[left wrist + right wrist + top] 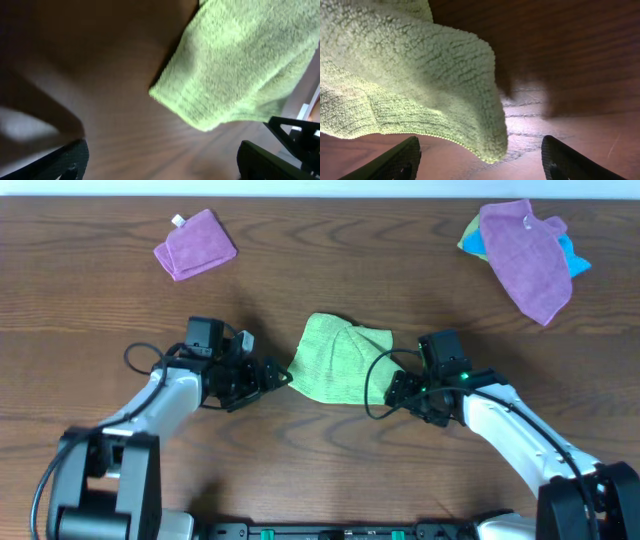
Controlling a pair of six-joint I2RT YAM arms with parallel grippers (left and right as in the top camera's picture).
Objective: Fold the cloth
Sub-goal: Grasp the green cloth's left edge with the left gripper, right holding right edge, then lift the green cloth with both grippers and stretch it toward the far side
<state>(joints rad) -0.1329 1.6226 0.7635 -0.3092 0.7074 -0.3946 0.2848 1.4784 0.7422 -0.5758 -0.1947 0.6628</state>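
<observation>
Overhead view: the cloth (pixel 342 358) lies in a loose, rumpled heap at the middle of the tabletop (pixel 330 270), between the 2 arms. The left jaws point at its left edge and the right jaws at its lower right edge; both sit just beside the cloth. 1 purple cloth (pixel 195 245) lies at the far left, well apart. A second purple cloth (pixel 528 255) lies at the far right, on top of a blue cloth (pixel 577 258). Left wrist view: the left jaws are spread wide, with both fingers (pixel 70 160) at the bottom corners and nothing between them. A rounded corner of the cloth (pixel 235 65) lies ahead of them on the tabletop. Right wrist view: the right jaws are spread, pinching nothing, with the fingers (pixel 400 160) low in the view. A raised fold of the cloth (pixel 405 85) droops toward the gap between them.
</observation>
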